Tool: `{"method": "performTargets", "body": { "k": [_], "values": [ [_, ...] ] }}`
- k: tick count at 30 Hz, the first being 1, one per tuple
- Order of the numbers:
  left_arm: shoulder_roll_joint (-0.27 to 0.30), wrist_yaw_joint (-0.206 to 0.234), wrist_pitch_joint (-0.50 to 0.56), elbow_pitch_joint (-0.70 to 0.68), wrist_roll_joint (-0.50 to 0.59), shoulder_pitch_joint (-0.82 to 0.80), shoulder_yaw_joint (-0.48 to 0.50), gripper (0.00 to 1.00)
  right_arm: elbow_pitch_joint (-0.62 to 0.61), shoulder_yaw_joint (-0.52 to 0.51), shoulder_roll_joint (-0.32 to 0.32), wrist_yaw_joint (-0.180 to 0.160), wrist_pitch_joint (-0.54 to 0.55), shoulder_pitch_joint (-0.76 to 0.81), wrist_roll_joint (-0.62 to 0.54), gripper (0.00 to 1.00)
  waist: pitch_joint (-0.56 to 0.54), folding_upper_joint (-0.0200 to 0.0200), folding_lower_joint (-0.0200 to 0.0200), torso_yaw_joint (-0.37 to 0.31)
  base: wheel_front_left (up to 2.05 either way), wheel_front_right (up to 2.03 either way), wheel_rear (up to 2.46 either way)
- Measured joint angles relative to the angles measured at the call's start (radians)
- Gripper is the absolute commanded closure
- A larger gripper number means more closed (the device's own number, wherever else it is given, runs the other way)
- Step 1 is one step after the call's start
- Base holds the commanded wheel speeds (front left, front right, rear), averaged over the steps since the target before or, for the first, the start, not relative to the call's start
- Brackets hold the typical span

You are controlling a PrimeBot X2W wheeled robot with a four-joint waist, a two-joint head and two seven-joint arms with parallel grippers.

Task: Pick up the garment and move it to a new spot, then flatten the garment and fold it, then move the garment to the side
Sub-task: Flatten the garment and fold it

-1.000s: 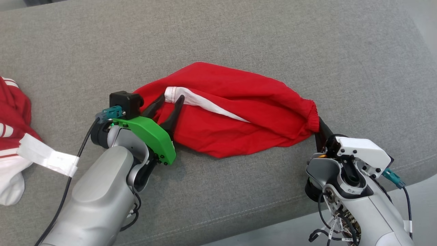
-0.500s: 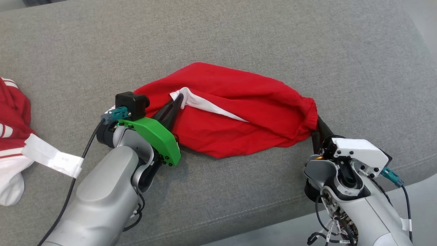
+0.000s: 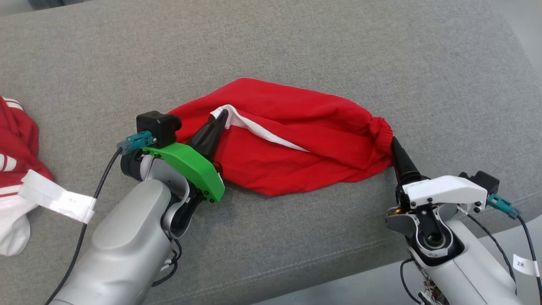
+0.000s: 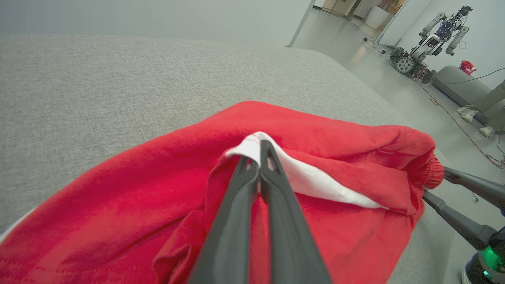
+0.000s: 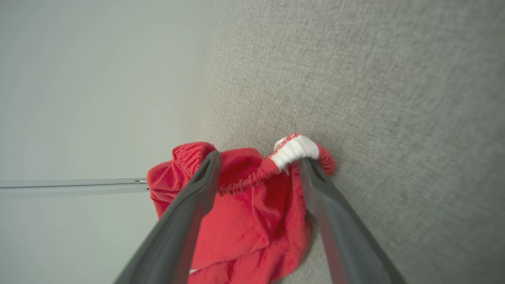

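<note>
Crumpled red cloth garment (image 3: pixel 296 140) lies unflattened on the grey sofa cushion (image 3: pixel 296 42); left tool (image 3: pixel 220 117) clamps its white hem (image 4: pixel 315 185), right tool (image 5: pixel 260 157) gapes open; flattening, folding, shifting aside remain.

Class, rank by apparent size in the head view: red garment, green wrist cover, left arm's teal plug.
1. red garment
2. green wrist cover
3. teal plug
Gaps are plain; nearness changes nothing.
</note>
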Motion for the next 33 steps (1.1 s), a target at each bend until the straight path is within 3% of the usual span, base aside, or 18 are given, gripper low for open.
{"method": "performTargets", "body": {
  "k": [3,9,11,17,21,25,28,30,33],
  "values": [
    [0.008,0.0,-0.008,-0.008,-0.008,0.002,0.003,1.0,-0.039,-0.012,0.006,-0.009,0.0,0.046,-0.007,0.0,-0.002,0.0,0.0,-0.008,0.0,0.0,0.0],
    [0.024,0.0,-0.021,-0.012,-0.034,0.026,0.009,1.0,-0.171,-0.072,0.08,0.012,0.0,0.134,0.203,0.0,-0.013,0.0,0.0,-0.024,0.0,0.0,0.0],
    [0.031,0.0,-0.021,-0.014,-0.041,0.035,0.013,1.0,-0.2,-0.026,0.042,0.012,0.0,0.133,0.108,0.0,-0.016,0.0,0.0,-0.031,0.0,0.0,0.0],
    [0.035,0.0,-0.026,-0.024,-0.05,0.054,0.016,1.0,-0.216,0.195,-0.261,-0.017,0.002,0.053,-0.386,0.0,-0.023,0.0,0.0,-0.054,0.0,0.0,0.0],
    [0.031,0.0,-0.026,-0.041,-0.051,0.054,0.005,1.0,-0.212,0.31,-0.429,-0.044,0.003,-0.06,-0.602,0.0,-0.022,0.0,0.0,-0.057,0.0,0.0,0.0],
    [0.025,0.0,-0.026,-0.052,-0.052,0.054,-0.009,1.0,-0.194,0.351,-0.433,-0.052,0.003,-0.08,-0.73,0.0,-0.022,0.0,0.0,-0.047,0.0,0.0,0.0],
    [0.023,0.0,-0.027,-0.055,-0.054,0.054,-0.01,1.0,-0.161,0.39,-0.437,-0.057,0.02,-0.08,-0.775,0.0,-0.023,0.0,0.0,-0.037,0.0,0.0,0.0],
    [0.021,0.0,-0.029,-0.058,-0.06,0.054,-0.012,1.0,-0.138,0.406,-0.442,-0.06,0.029,-0.08,-0.796,0.07,-0.022,0.0,0.0,-0.028,0.0,0.0,0.0],
    [0.016,0.0,-0.029,-0.063,-0.06,0.055,-0.018,1.0,-0.105,0.413,-0.442,-0.061,0.037,-0.08,-0.802,0.04,-0.021,0.0,0.0,-0.015,0.0,0.0,0.0]
  ]
}}
